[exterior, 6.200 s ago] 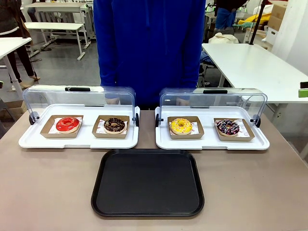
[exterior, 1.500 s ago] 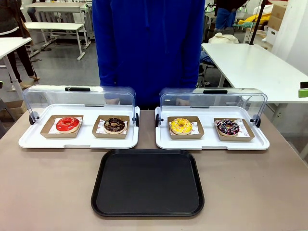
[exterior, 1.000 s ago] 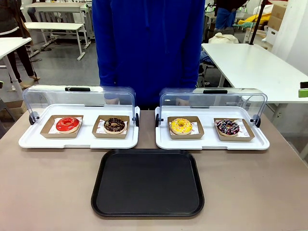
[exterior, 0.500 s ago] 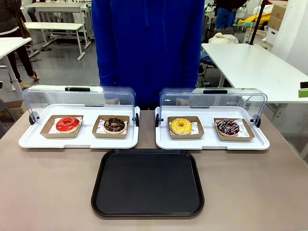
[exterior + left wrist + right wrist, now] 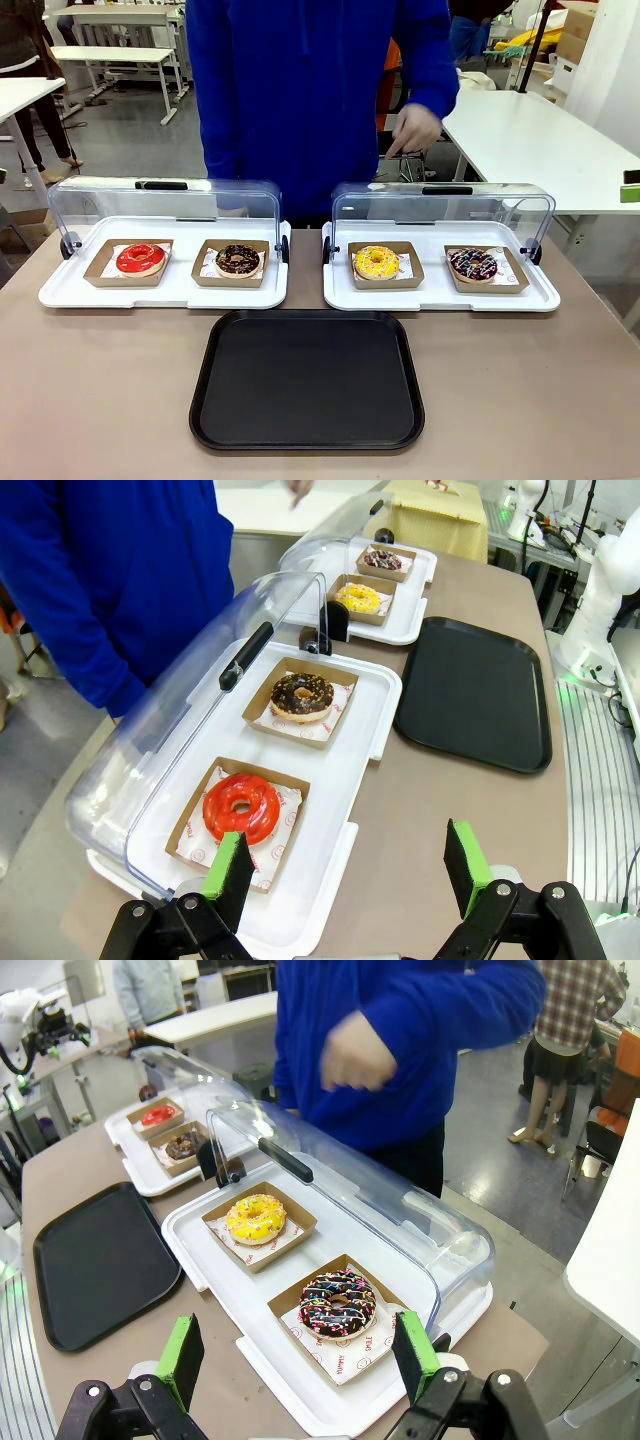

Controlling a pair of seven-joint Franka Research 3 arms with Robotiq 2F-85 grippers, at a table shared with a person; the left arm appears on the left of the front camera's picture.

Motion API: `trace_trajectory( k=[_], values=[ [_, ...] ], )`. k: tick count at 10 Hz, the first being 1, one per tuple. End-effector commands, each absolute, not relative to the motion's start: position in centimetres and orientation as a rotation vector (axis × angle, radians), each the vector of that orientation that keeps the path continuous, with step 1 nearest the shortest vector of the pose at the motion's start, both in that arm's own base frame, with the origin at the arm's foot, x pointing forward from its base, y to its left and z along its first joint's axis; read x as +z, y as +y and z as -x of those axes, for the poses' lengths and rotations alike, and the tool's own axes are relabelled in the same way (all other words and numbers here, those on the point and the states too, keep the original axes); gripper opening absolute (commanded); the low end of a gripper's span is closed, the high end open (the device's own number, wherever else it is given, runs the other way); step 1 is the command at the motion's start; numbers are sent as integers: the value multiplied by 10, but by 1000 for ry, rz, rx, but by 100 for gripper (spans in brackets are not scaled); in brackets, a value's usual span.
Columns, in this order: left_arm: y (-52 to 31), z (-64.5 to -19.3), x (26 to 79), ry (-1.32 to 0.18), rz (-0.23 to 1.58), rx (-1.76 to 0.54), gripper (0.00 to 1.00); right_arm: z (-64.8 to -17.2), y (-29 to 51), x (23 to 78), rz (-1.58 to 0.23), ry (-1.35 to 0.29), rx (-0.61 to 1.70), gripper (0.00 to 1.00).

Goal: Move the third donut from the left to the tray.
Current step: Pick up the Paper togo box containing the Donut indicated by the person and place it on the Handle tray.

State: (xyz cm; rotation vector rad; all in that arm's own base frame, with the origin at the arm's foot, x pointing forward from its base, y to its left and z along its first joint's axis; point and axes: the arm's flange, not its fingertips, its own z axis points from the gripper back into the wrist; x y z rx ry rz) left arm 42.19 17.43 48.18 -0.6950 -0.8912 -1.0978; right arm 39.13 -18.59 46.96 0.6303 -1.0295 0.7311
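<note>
The third donut (image 5: 376,262), a ring with bright yellow icing and fine speckled sprinkles, sits in a square brown cardboard holder (image 5: 385,280). It is on the left half of the right-hand white tray (image 5: 440,297), below the person's hand (image 5: 415,128) and nearer the robot. The paper liner under it carries small red print, too small to read.

That hand is loosely curled and grips nothing. It hangs above and behind the clear domed lid (image 5: 440,205), which is tipped back on black hinges and leaves the tray's front open.

In the right wrist view the third donut lies ahead of the right gripper (image 5: 298,1353), beyond the dark sprinkled donut (image 5: 337,1305). The gripper's green pads are spread wide and empty.

The tray (image 5: 305,380), flat black plastic with rounded corners and a low rim, lies bare on the brown table (image 5: 100,400), just in front of the two white trays.

The left gripper (image 5: 347,860) is also spread and empty, held well up and short of the left white tray (image 5: 330,850). The red-iced donut (image 5: 241,807) is ahead of it and a chocolate donut (image 5: 300,693) farther on.
</note>
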Motion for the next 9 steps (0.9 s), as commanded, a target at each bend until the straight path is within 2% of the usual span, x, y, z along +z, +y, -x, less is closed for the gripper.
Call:
trace_trajectory(
  k=[1, 9],
  values=[
    [174, -422, 482, -903, 706, -1104, 100, -396, -185, 469, -628, -1071, 742, 100],
    [174, -422, 482, -903, 706, -1104, 100, -396, -185, 469, -628, -1071, 742, 100]
  ],
)
